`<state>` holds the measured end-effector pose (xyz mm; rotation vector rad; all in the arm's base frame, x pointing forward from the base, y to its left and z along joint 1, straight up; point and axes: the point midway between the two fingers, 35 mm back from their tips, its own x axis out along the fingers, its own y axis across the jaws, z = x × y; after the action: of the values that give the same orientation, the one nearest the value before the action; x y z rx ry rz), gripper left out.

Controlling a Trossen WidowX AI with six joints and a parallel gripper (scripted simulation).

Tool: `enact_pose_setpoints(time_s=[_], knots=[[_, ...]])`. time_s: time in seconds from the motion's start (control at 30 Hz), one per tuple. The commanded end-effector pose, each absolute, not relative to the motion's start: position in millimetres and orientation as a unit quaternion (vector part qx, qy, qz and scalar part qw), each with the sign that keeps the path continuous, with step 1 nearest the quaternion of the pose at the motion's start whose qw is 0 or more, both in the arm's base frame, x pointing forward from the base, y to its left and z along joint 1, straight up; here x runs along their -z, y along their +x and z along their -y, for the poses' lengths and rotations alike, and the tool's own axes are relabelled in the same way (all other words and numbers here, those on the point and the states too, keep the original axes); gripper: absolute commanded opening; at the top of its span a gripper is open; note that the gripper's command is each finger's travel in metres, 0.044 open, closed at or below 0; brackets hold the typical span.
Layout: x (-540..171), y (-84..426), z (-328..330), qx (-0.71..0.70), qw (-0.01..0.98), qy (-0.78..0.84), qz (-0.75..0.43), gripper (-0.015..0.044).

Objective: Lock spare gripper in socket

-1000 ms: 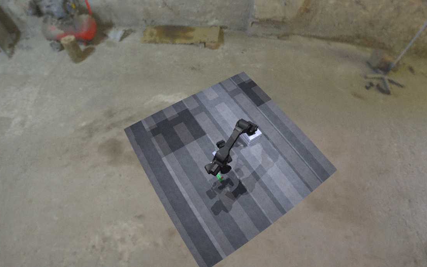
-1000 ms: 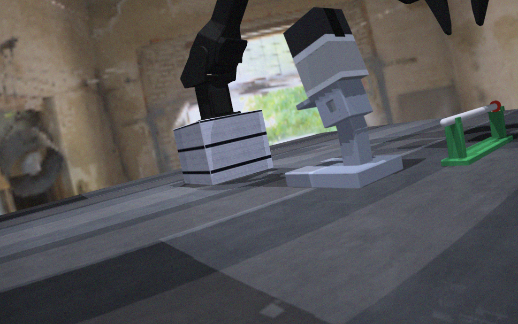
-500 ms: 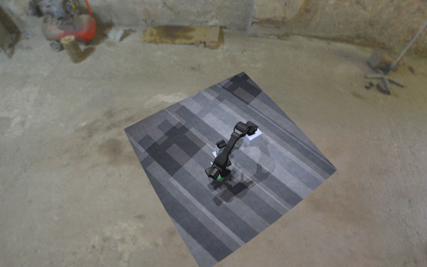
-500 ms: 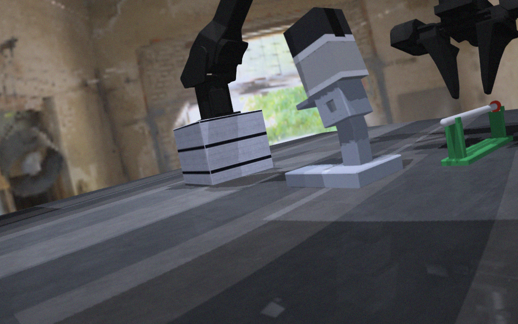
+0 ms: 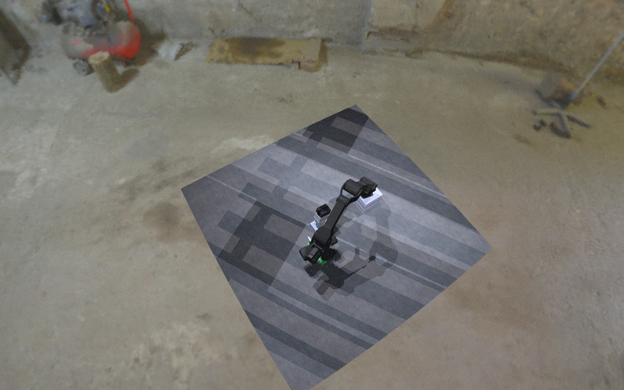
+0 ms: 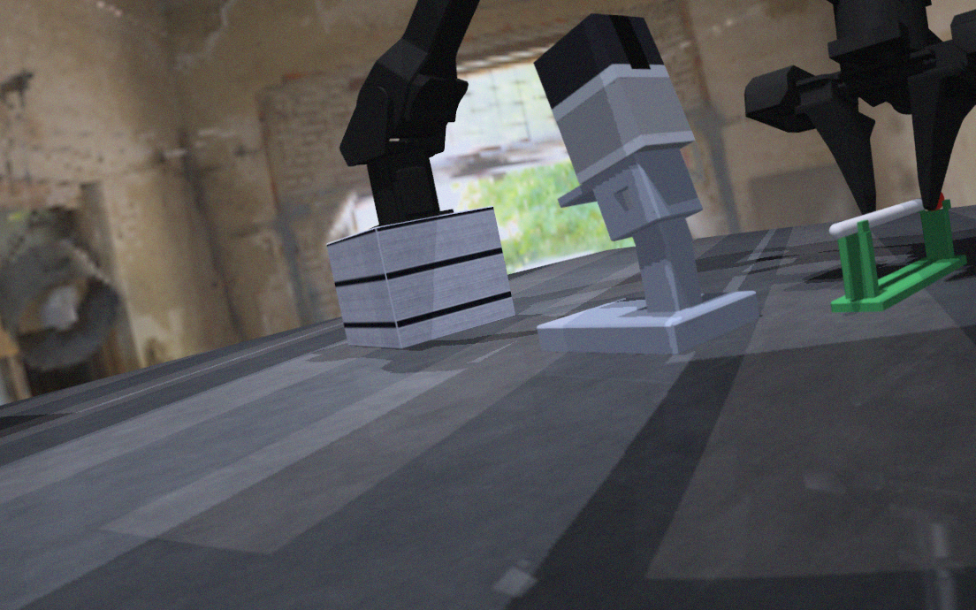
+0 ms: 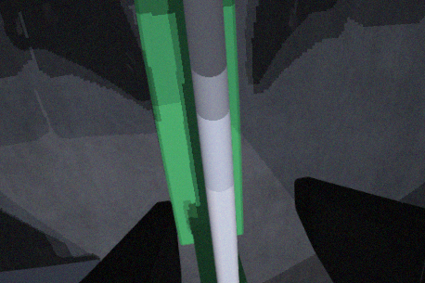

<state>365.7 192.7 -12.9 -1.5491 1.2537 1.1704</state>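
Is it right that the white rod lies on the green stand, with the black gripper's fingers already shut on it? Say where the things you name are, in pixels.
The fingers are not shut on it: the wrist view shows the black gripper (image 6: 900, 209) (image 7: 235, 204) open, its fingers apart either side of the white rod (image 6: 879, 217) (image 7: 218, 159). The rod does lie on the green stand (image 6: 861, 261) (image 7: 173, 149).

Grey patchwork desk (image 5: 276, 266) (image 6: 264, 469) (image 7: 93, 168), with a striped white block (image 5: 368, 203) (image 6: 442, 280), a pale grey mount base (image 5: 313, 225) (image 6: 606, 337) and a green pin cradle (image 5: 322, 260) (image 6: 909, 286) (image 7: 173, 149) sitting right on it, all spaced apart, tbh.

arm (image 5: 337, 216) (image 6: 440, 37): matte black | links: angular, blocky | jaws (image 5: 323, 260) (image 6: 900, 210): black, tapered, pointed
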Motion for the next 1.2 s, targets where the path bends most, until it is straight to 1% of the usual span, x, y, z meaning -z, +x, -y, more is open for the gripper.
enact_pose_setpoints(time_s=[0.0, 0.7, 0.9, 1.0, 1.17], knots=[[21, 364, -192, -0.468, 0.400, -0.613, -0.496, 0.0180], [46, 363, -191, -0.468, 0.400, -0.613, -0.496, 0.0180], [46, 363, -191, -0.468, 0.400, -0.613, -0.496, 0.0023], [46, 363, -191, -0.468, 0.400, -0.613, -0.496, 0.0003], [46, 363, -191, -0.468, 0.400, -0.613, -0.496, 0.0000]])
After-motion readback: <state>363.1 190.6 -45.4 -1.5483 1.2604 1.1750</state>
